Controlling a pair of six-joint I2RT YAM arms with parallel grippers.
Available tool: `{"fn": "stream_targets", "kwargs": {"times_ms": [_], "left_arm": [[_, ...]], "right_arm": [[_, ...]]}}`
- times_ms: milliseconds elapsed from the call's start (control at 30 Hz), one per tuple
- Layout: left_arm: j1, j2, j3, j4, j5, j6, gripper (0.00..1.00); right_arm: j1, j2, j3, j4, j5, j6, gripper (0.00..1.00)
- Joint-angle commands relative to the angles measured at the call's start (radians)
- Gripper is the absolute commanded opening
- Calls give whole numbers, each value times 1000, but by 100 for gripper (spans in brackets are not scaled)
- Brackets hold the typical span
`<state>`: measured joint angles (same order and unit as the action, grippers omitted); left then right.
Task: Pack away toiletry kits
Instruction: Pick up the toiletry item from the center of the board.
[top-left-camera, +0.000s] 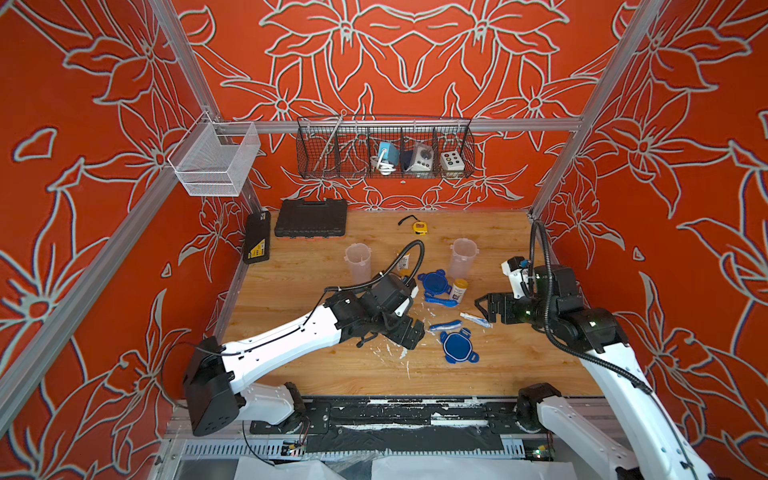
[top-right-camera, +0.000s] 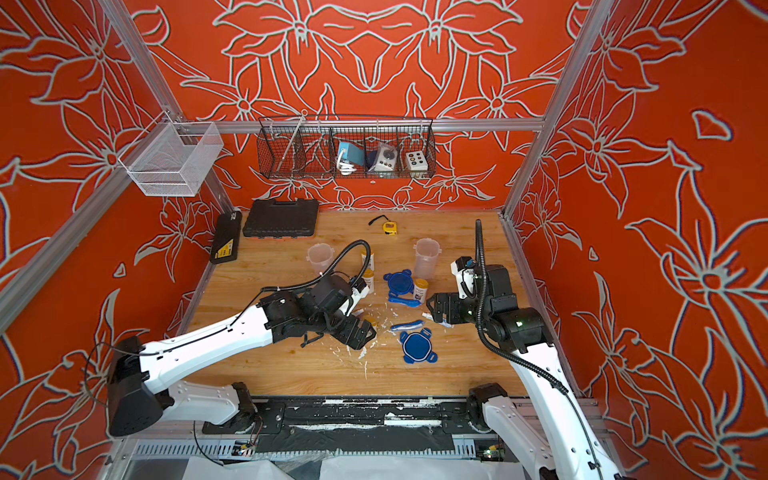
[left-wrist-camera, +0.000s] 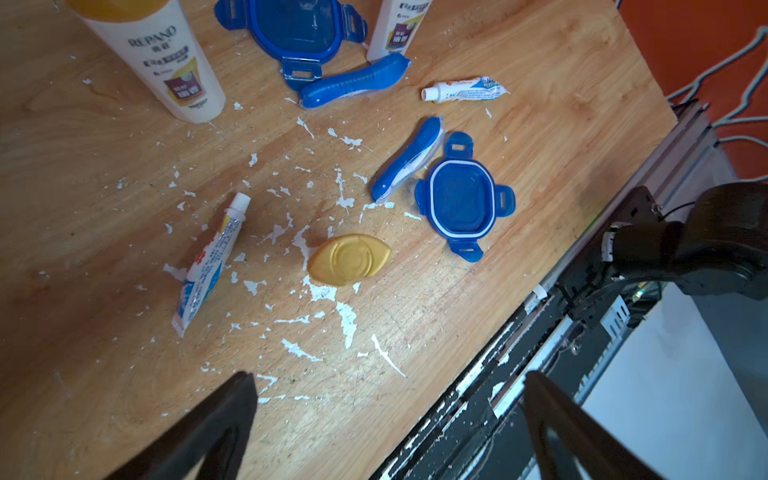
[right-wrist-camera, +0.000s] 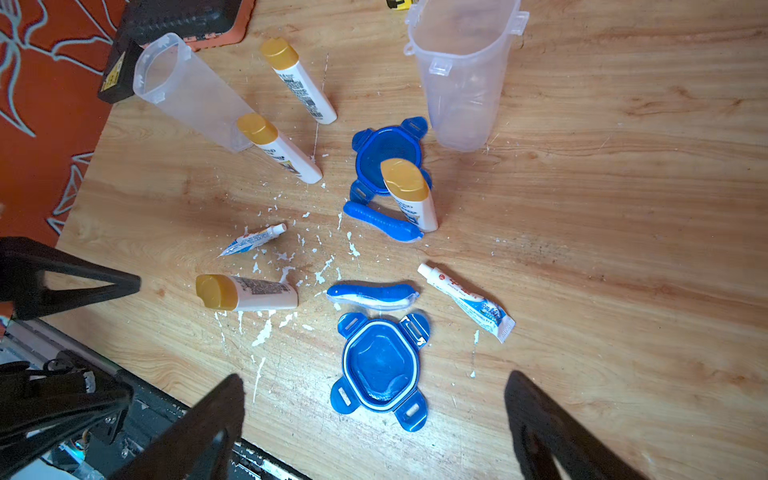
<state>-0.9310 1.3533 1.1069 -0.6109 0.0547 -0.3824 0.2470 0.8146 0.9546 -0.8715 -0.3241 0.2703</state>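
Spread wide and empty, the left gripper (left-wrist-camera: 390, 376) hangs over the scattered kit pieces. A yellow bottle cap (left-wrist-camera: 349, 259) sits almost straight beneath it, so that bottle looks like its likeliest first pick. The right gripper (right-wrist-camera: 376, 376) is just as wide apart and holds nothing. It is poised above a blue lid (right-wrist-camera: 380, 370), a toothbrush (right-wrist-camera: 374, 297) just beside that lid, and a tube (right-wrist-camera: 465, 301).

Farther back on the table (top-left-camera: 291, 374), a clear tub (top-left-camera: 358, 259) and a second tub (top-left-camera: 463, 255) stand upright, mouths open and apparently empty, ready to take things from above. The second lid (right-wrist-camera: 386, 153) lies off its tub too, so neither is sealed. Packing seems not yet begun: every bottle, toothbrush and tube in view is outside the tubs.
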Motion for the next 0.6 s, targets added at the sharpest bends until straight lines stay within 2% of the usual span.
{"fn": "stream_targets", "kwargs": {"times_ms": [0,300,433,567], "left_arm": [[-18,43,21,32,-104,-64,98],[-26,206,72,61,-186,-75,97],[-28,253,77,92,-171,-82,92],[-28,273,70,101,-173,-87,81]], "right_arm": [[2,-7,25,8,3,1,98],[-2,-4,55,9,35,8,98],[-2,-6,62,9,45,4,98],[-3,-3,70,8,57,0,98]]}}
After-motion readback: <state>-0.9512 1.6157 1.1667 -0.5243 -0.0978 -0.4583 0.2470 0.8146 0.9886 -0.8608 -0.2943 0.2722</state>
